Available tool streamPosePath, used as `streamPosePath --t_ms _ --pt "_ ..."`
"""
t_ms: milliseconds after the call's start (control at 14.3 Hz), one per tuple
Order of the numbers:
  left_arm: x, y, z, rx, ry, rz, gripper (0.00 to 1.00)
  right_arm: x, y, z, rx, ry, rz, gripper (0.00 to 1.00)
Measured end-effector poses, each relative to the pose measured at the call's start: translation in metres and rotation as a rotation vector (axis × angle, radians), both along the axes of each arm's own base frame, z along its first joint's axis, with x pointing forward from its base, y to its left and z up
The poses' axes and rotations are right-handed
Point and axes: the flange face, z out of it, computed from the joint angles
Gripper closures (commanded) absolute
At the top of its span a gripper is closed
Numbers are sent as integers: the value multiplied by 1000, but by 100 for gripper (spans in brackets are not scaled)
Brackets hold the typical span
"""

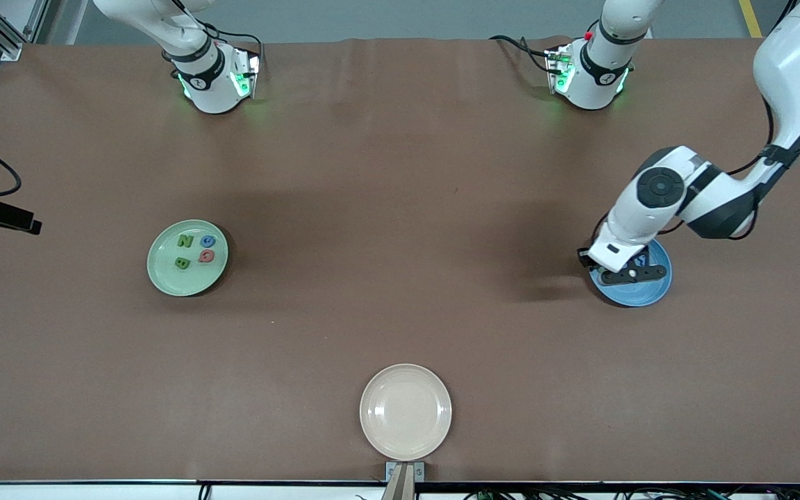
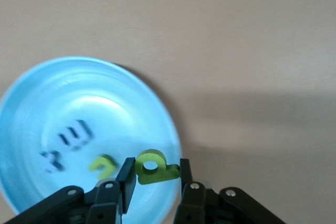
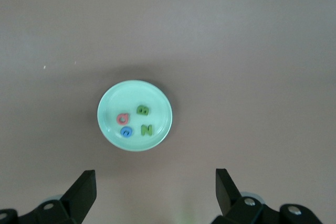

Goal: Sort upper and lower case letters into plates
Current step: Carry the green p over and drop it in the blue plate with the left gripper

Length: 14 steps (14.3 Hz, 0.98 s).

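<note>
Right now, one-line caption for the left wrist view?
Left hand holds a green letter over the blue plate, three letters already in it.

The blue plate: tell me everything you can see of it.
The blue plate is round, shallow and glossy, with a raised rim and a paler centre. It lies flat on the brown table toward the left arm's end. Three small letters lie in it: two dark blue ones and a green one. The left gripper is above its edge, jaws shut on another green letter. In the front view the arm hides most of the plate.
</note>
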Motion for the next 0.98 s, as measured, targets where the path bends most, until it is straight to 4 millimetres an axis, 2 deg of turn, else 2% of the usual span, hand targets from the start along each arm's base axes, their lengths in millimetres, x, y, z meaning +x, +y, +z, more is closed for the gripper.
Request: streamPosePath --t_ms 209,558,977 --pt "1 26 -10 14 32 -64 71 0 2 5 0 -2 3 0" --pt "4 51 -27 22 72 -118 71 1 5 8 16 -11 8 0" --pt "13 49 -41 23 85 -134 71 2 11 -1 72 6 26 0"
